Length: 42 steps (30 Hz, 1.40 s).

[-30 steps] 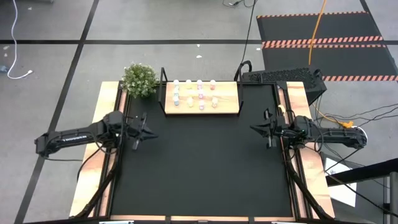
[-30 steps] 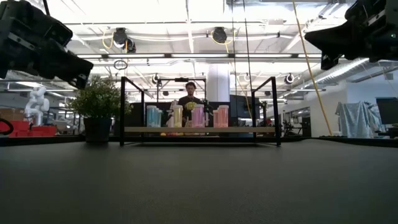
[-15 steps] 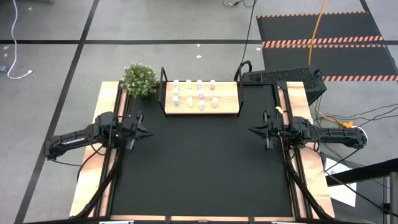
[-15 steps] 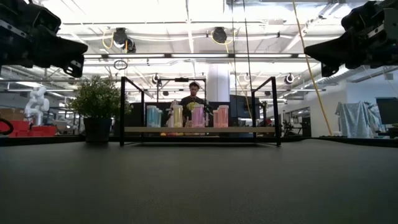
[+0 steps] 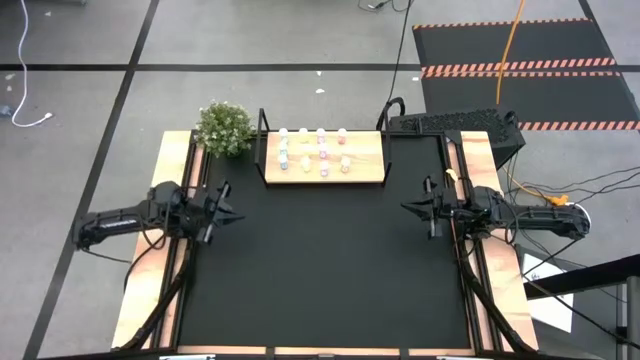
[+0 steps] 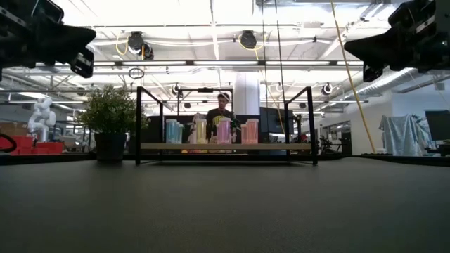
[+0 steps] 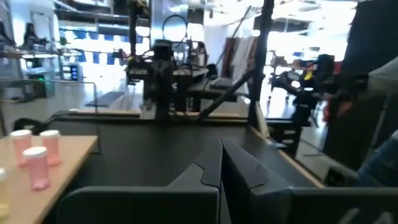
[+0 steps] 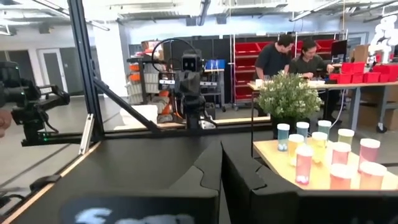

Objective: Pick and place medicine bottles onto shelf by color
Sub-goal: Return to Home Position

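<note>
Black desk is flanked by left claw and right claw, both pressed together; small white-capped coloured medicine bottles are seen on light wooden shelf beyond.

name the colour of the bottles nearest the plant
Blue; the bottles nearest the plant show best in the low view.

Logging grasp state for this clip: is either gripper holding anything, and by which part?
Nothing is held. The left gripper and right gripper are both shut and empty, away from the shelf where the medicine bottles stand.
</note>
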Available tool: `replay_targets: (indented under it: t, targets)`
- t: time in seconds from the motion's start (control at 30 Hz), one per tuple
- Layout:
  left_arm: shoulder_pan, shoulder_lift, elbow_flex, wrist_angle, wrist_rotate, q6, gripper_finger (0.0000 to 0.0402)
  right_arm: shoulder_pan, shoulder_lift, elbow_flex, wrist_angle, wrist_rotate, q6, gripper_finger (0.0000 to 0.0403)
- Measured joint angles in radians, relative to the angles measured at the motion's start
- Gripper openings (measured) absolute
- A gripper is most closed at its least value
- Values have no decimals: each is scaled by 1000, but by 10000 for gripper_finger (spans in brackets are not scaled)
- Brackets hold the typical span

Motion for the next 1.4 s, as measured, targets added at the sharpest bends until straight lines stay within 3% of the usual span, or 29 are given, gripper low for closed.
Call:
replay_targets:
  t: [0.1, 0.6, 0.77, 1.4]
  targets:
    - [-19, 0, 0, 21, -44, 37, 3, 0, 0, 0, -3, -1, 14, 0]
    - [-18, 1, 0, -3, -45, 17, 20, 0, 0, 0, -3, -2, 21, 0]
    - [-18, 43, 0, -32, -109, -46, 21, 0, 0, 0, -3, -2, 21, 0]
    - [-18, 142, 0, -65, -114, 36, 21, 0, 0, 0, -3, -2, 21, 0]
